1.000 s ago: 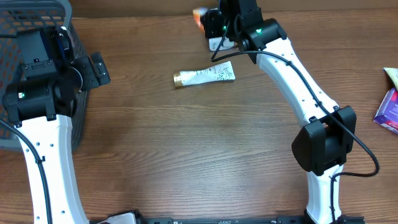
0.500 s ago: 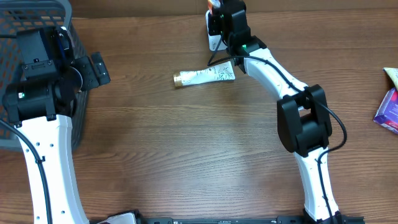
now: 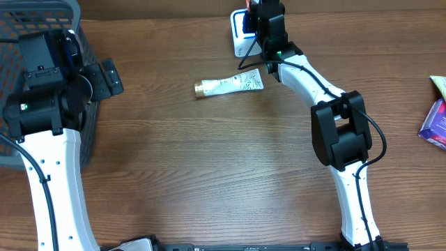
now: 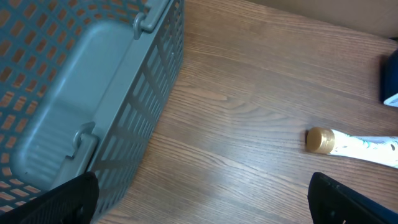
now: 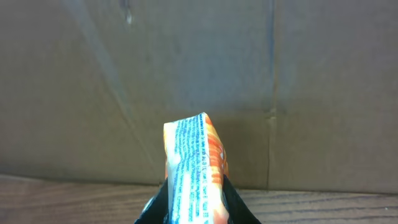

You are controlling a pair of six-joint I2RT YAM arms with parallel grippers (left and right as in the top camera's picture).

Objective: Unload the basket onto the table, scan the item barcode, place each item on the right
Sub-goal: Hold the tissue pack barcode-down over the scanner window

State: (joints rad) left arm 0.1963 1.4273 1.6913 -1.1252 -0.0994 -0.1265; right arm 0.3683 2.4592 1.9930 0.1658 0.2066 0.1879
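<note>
My right gripper is shut on an orange and white packet with blue print, held upright in front of a brown cardboard wall. Seen from overhead, that gripper hangs at the table's far edge, right beside a white and blue scanner. The arm hides most of the packet there. My left gripper is open and holds nothing, high over the wood next to the grey basket. In the overhead view it sits at the left.
A white tube with a gold cap lies on the table below the scanner, and shows in the left wrist view. The grey basket fills the far left corner. A purple packet lies at the right edge.
The right arm has folded in, and its gripper has shifted right with the packet, uncovering the scanner's blue face. The left arm and the tube have not moved.
</note>
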